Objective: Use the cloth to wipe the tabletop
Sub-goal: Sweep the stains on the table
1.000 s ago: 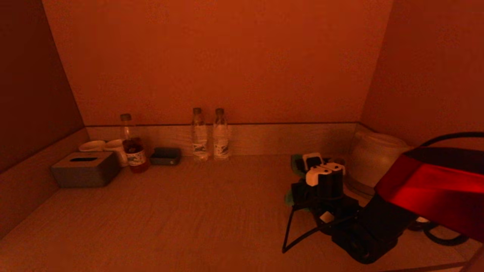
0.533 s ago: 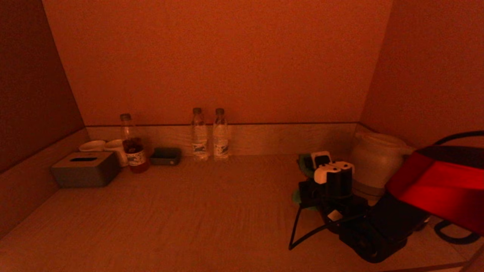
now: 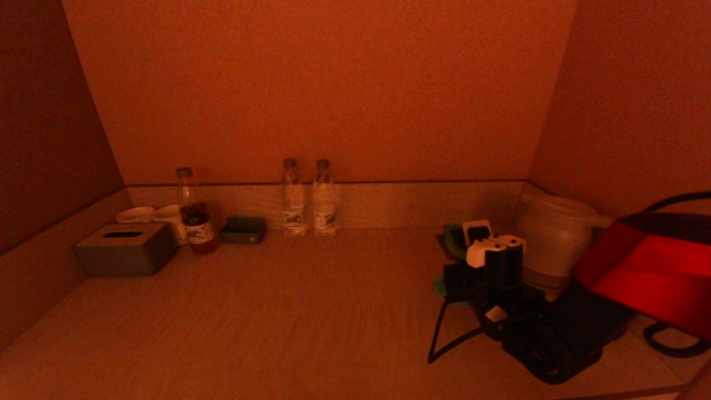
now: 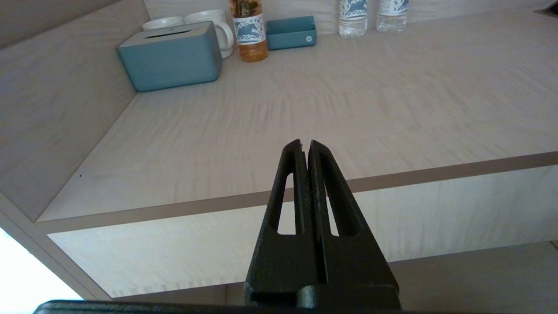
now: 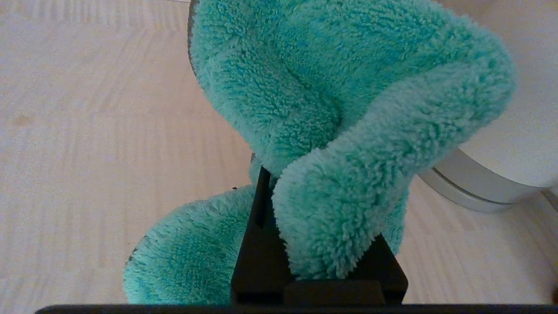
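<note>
A fluffy teal cloth [image 5: 340, 109] is bunched in my right gripper [image 5: 279, 174], which is shut on it; the cloth covers most of the fingers and its lower folds rest on the pale wooden tabletop [image 5: 87, 131]. In the head view the right gripper [image 3: 464, 266] is low over the tabletop [image 3: 278, 311] at the right, with the cloth [image 3: 452, 240] showing beside it, close to a white kettle [image 3: 555, 239]. My left gripper [image 4: 305, 146] is shut and empty, held before the table's front edge [image 4: 436, 174]; the head view does not show it.
Along the back left stand a tissue box [image 3: 125, 248], two mugs [image 3: 166, 218], a tea bottle [image 3: 195, 225] and a small tray [image 3: 243, 229]. Two water bottles [image 3: 309, 203] stand at the back middle. The kettle's base [image 5: 462, 192] and a black cord [image 3: 666, 343] lie at the right.
My right gripper has moved to the right and slightly back with the cloth, closer to the kettle. Nothing else has moved.
</note>
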`<state>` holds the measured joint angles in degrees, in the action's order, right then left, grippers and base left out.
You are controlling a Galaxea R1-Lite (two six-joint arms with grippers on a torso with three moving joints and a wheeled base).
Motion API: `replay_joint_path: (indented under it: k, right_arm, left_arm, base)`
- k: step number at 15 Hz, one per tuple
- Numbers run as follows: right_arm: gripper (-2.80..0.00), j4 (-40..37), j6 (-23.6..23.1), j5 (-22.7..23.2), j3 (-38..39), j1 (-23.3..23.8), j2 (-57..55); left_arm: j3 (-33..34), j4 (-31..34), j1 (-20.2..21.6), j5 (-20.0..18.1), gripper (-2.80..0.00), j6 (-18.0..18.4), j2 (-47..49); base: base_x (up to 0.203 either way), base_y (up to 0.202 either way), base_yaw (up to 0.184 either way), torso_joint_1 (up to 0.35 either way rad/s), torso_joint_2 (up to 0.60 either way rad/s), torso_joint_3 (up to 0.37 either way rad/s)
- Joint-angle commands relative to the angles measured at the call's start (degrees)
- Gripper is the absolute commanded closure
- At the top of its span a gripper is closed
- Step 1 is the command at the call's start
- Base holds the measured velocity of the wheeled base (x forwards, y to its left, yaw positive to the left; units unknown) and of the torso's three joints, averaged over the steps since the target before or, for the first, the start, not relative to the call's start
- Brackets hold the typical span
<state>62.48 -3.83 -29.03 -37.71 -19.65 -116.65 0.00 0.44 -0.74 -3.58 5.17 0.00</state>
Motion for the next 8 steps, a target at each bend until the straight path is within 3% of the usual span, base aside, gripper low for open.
replay_joint_path:
  k: [1,8]
  right_arm:
    - [0.00,0.4,0.0,-0.1,-0.2,0.0,-0.5]
    - [0.00,0.4,0.0,-0.1,-0.3,0.0,-0.5]
  left_arm:
    - [0.0,0.0,0.0,0.0,0.00,0.0,0.0]
    - [0.0,0.0,0.0,0.0,0.00,0.0,0.0]
  base:
    - [0.000,0.000,0.000,0.000,0.00,0.000]
    - [0.000,0.000,0.000,0.000,0.00,0.000]
